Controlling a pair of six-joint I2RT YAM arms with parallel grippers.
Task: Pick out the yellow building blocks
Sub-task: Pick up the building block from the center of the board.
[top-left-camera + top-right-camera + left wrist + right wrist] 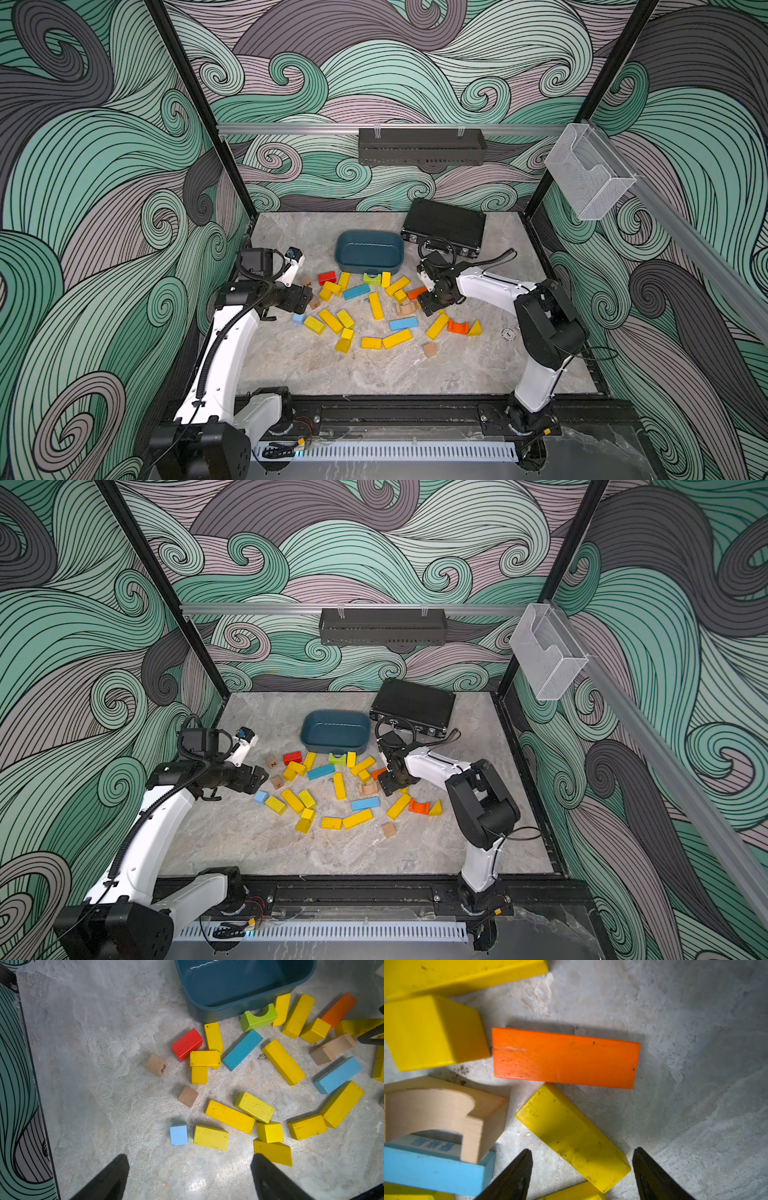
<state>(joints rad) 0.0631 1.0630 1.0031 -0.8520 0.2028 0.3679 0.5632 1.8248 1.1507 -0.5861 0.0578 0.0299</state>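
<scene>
Left gripper wide, empty; right gripper parted, perhaps grazing yellow block.

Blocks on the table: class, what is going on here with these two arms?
Two robot arms are sorting yellow blocks from a mixed scatter on the table. None lies in the blue bin yet. The right gripper is low, jaws open either side of one yellow block beside an orange block. The left gripper hovers open, holding nothing.
</scene>
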